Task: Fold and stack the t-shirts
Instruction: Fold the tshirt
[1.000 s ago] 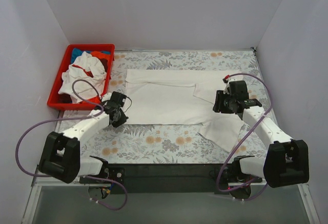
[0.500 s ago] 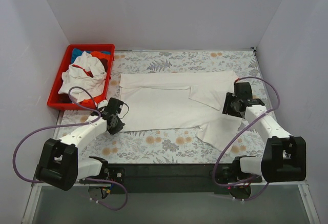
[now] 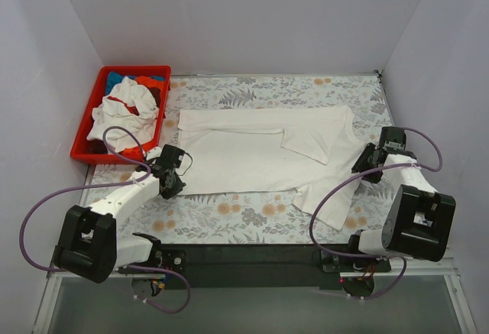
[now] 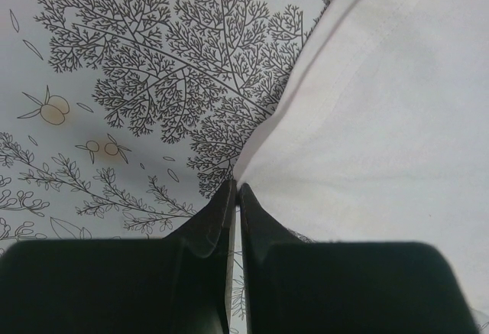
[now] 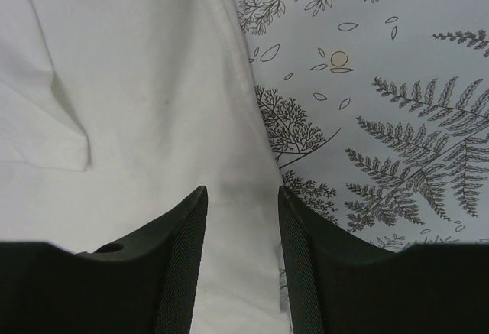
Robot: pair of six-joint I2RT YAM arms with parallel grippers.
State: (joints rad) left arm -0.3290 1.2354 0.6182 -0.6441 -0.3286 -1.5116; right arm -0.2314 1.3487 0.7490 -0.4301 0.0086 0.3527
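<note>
Right gripper (image 5: 241,191) lowered to t-shirt's right edge, closing; left gripper (image 4: 235,186) pinches white t-shirt (image 3: 244,154) on floral covering (image 3: 252,215).

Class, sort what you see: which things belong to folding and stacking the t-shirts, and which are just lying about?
Belongs to the job: spread white t-shirt; left gripper, pinching its corner; right gripper, open; heaped t-shirts.
Just lying about: red bin; floral table covering.
</note>
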